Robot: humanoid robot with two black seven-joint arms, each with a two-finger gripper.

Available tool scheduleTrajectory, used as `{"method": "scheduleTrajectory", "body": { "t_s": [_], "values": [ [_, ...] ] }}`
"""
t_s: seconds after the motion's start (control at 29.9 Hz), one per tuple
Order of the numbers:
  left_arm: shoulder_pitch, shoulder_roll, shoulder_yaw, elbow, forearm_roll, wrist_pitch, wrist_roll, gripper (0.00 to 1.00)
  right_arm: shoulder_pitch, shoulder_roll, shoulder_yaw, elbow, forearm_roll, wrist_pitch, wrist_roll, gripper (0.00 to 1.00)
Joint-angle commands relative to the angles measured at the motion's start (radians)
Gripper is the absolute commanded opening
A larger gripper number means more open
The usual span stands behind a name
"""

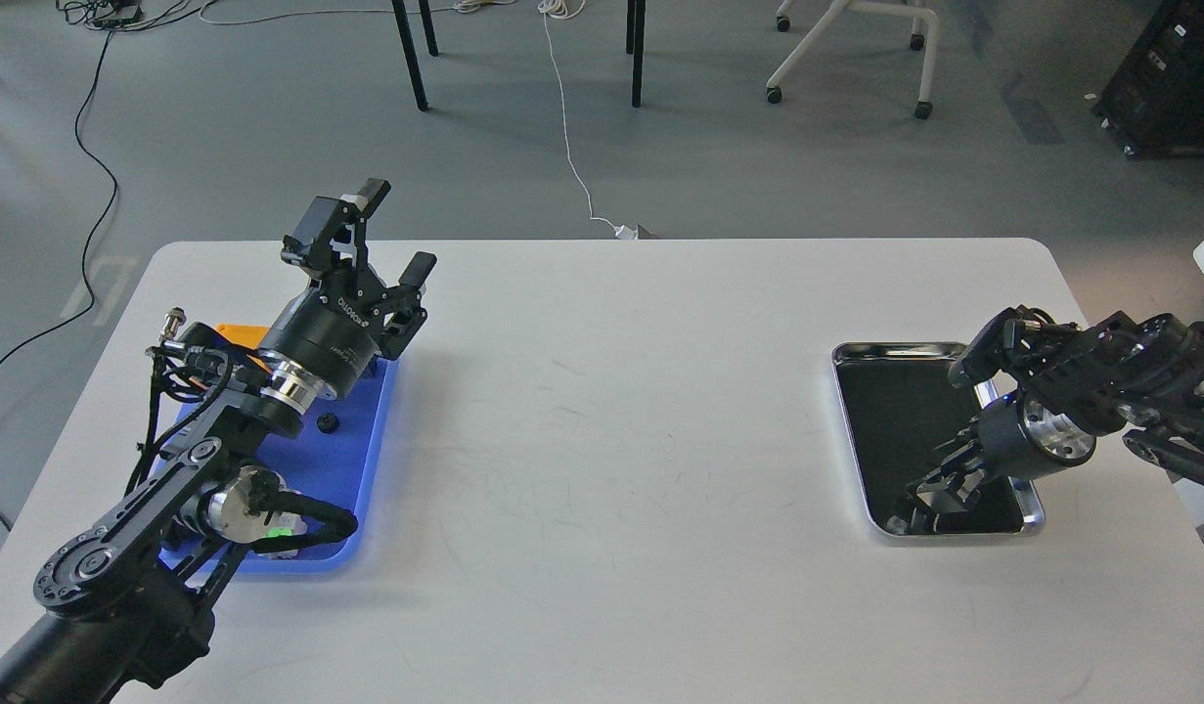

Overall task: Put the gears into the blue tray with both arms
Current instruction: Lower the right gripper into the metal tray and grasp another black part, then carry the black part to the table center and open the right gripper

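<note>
The blue tray (359, 460) lies at the table's left, largely covered by my left arm. One small black gear (329, 422) rests on it beside the silver wrist ring. My left gripper (396, 229) is raised above the tray's far end, open, with nothing between its fingers. My right gripper (913, 504) reaches down into the front part of the silver tray (905, 348). Its dark fingers merge with the tray's dark inside, so their state is unclear. No gear shows in the silver tray; the gripper covers that spot.
An orange part (238, 334) peeks out behind my left arm at the blue tray's far left. A green-lit bit (280, 535) shows near the tray's front edge. Bare white table (611, 440) spans the space between the two trays.
</note>
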Motion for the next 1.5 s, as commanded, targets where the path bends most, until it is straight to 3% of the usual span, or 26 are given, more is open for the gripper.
{"method": "scheduleTrajectory", "body": {
  "t_s": [0.0, 0.6, 0.97, 1.17, 1.47],
  "values": [
    [0.000, 0.001, 0.000, 0.000, 0.000, 0.000, 0.000, 0.98, 0.000, 0.003, 0.000, -0.001, 0.000, 0.000, 0.000, 0.56],
    [-0.002, 0.008, -0.002, -0.003, 0.000, 0.000, 0.000, 0.98, -0.010, 0.043, 0.000, -0.024, 0.000, 0.000, 0.000, 0.16],
    [-0.003, 0.009, 0.000, -0.003, -0.002, -0.006, 0.000, 0.98, 0.084, 0.035, 0.004, -0.012, 0.015, 0.000, 0.000, 0.16],
    [-0.005, 0.011, -0.002, -0.003, 0.000, -0.015, 0.000, 0.98, 0.193, 0.047, 0.003, 0.046, 0.130, 0.000, 0.000, 0.17],
    [-0.003, 0.009, -0.002, -0.003, 0.000, -0.015, 0.000, 0.98, 0.265, 0.260, -0.022, 0.057, 0.221, 0.000, 0.000, 0.18]
  ]
}}
